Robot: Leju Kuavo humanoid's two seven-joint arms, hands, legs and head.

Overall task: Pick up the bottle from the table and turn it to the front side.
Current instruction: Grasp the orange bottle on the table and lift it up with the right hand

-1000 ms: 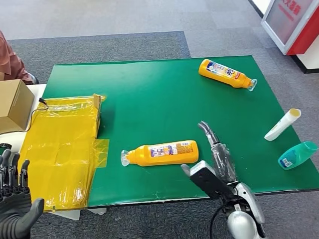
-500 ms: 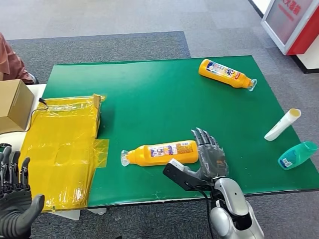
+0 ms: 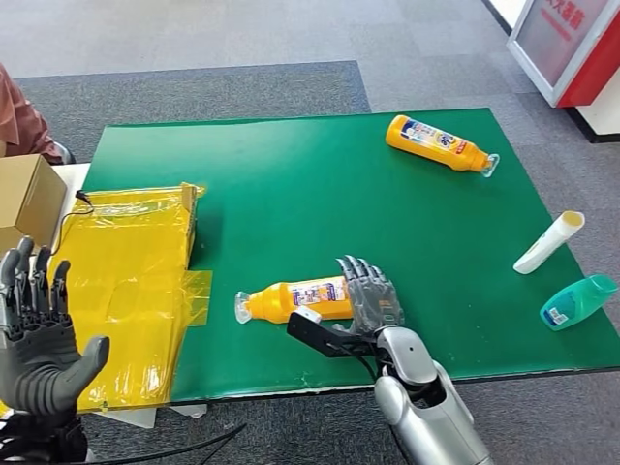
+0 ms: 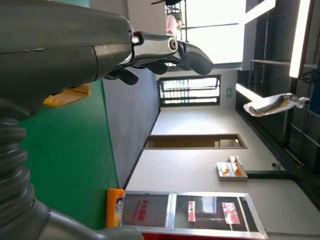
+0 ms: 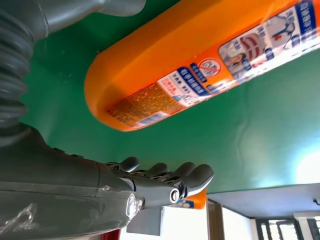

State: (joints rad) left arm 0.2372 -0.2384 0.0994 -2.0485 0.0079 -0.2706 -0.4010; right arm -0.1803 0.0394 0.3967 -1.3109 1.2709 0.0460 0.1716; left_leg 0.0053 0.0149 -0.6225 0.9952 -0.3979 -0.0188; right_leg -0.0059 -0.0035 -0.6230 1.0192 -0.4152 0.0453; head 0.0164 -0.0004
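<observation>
An orange bottle (image 3: 307,298) with a clear cap lies on its side near the front of the green mat (image 3: 293,194), cap pointing left. My right hand (image 3: 369,298) hovers over its base end, fingers spread across the top and thumb (image 3: 314,329) stretched out along the near side. In the right wrist view the bottle (image 5: 196,65) rests on the mat with a strip of green between it and my fingers (image 5: 166,172), so nothing is gripped. My left hand (image 3: 40,339) is raised at the front left, palm open and holding nothing; its fingers (image 4: 166,50) also show in the left wrist view.
A second orange bottle (image 3: 439,143) lies at the mat's far right. A white tube (image 3: 548,242) and a teal bottle (image 3: 577,300) lie at the right edge. A yellow plastic bag (image 3: 124,281) covers the left side beside a cardboard box (image 3: 25,199). A person's sleeve (image 3: 18,121) shows at the far left.
My right hand has swung left and now lies over the near bottle's base end. My left hand has risen higher at the front left.
</observation>
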